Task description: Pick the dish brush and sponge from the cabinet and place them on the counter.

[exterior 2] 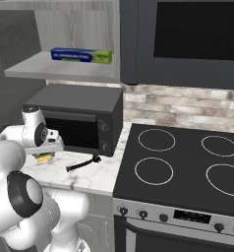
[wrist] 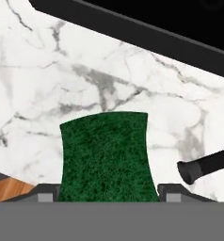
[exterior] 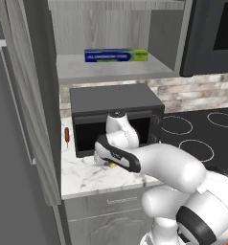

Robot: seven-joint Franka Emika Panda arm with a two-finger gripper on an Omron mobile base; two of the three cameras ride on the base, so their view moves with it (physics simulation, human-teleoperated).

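Fingers [wrist: 177, 192] clamped on sponge [wrist: 106, 153] above counter [wrist: 48, 84]; could land askew, nudging dish brush [wrist: 205, 165] at three o'clock.

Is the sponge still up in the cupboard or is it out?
Out. The sponge is just above the white marble counter in front of the toaster oven, between the gripper fingers, green side showing.
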